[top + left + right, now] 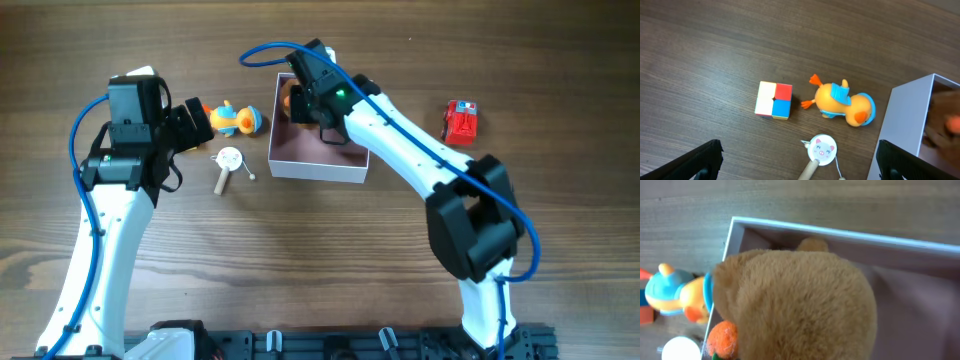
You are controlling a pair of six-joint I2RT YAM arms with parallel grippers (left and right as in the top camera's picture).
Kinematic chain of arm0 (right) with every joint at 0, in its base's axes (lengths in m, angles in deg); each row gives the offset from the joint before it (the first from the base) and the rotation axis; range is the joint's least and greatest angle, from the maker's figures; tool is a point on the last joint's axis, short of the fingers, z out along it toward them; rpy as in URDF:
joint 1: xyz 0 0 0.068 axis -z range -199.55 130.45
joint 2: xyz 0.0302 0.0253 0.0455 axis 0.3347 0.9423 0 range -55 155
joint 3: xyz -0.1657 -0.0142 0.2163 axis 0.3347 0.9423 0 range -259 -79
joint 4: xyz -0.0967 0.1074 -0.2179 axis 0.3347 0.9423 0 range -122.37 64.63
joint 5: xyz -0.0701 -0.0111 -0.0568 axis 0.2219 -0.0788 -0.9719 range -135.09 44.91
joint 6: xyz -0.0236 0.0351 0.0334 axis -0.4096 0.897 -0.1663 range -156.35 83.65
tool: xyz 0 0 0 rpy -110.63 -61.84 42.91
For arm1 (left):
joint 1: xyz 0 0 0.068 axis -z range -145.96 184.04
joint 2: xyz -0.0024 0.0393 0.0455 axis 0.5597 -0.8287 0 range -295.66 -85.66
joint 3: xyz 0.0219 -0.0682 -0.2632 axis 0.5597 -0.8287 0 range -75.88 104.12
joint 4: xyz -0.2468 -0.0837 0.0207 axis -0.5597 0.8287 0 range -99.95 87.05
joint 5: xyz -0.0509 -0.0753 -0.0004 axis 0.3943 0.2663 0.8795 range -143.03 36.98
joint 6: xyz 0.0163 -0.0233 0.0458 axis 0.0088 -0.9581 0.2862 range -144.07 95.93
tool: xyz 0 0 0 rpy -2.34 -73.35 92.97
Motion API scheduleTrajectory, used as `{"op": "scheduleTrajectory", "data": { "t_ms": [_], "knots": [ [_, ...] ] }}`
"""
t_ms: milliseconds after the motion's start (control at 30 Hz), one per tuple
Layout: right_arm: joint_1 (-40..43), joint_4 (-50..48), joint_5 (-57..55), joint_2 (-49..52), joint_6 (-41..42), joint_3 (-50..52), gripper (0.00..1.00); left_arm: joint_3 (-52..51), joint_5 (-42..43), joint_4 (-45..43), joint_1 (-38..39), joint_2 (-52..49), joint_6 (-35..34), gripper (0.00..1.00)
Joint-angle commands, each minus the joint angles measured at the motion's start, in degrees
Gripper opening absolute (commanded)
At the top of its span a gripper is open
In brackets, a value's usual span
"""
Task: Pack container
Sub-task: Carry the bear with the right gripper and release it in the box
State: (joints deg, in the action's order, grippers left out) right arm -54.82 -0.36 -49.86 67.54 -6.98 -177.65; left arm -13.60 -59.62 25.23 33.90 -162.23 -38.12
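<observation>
The container (318,170) is a shallow white-walled box with a dusty pink inside, at the table's far centre. It also shows in the left wrist view (902,125) and the right wrist view (850,235). My right gripper (310,100) hangs over its far left corner, letting go of a tan plush toy (795,305) with an orange carrot. The plush hides the fingers. My left gripper (800,165) is open and empty above the table, left of the container.
An orange and blue duck (845,102) and a coloured cube (773,100) lie left of the container. A pig-faced rattle drum (822,149) lies just in front of them. A red toy car (461,122) sits far right.
</observation>
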Motion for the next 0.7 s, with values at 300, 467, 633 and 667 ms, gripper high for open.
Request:
{"op": "scheduleTrajectory", "data": {
  "t_ms": [300,467,633,667],
  "knots": [
    [0.5,-2.8,0.7,1.9,0.8,1.8,0.29,1.3,-0.5,-0.2,-0.3,-0.2,0.7,1.00],
    [0.5,-2.6,0.7,1.9,0.6,2.0,0.48,1.3,-0.5,-0.2,-0.3,-0.2,0.7,1.00],
    [0.5,-2.5,0.8,1.9,-1.0,2.0,0.75,1.3,-0.5,-0.2,-0.3,-0.2,0.7,1.00],
    [0.5,-2.4,0.8,1.9,-2.5,2.0,0.75,1.3,-0.5,-0.2,-0.3,-0.2,0.7,1.00]
  ]
}}
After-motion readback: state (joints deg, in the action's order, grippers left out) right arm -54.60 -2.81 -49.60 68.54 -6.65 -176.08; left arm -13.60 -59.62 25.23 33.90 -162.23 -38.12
